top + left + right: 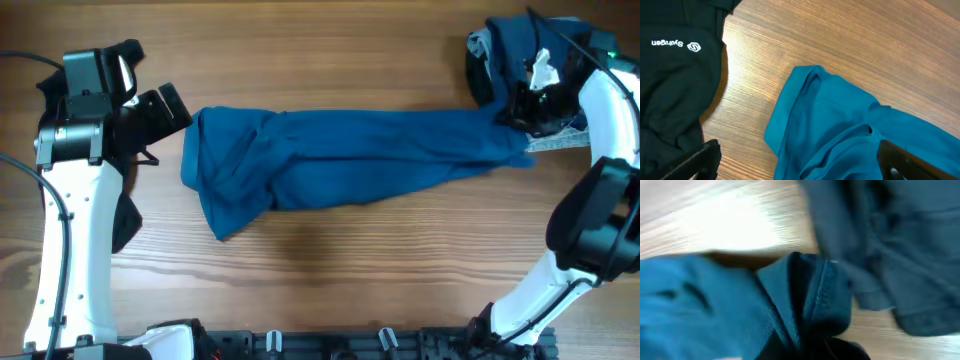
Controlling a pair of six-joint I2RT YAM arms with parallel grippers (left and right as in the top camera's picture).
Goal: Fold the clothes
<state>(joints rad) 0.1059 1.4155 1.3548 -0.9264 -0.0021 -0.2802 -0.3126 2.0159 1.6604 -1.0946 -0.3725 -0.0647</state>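
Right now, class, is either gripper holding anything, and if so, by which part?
The right gripper appears to pinch the blue garment by its bunched right end. The left gripper is open beside the garment's other end, holding nothing.

Blur is smearing my right wrist view; a fold of the blue garment is covering the jaws. My right arm is hiding part of the dark pile at the far right corner of the surface.

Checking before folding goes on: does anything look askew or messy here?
Yes. The blue garment lies bunched and wrinkled in a long strip across the table, not spread flat; its right end is gathered at the right gripper, beside a heap of dark clothes.
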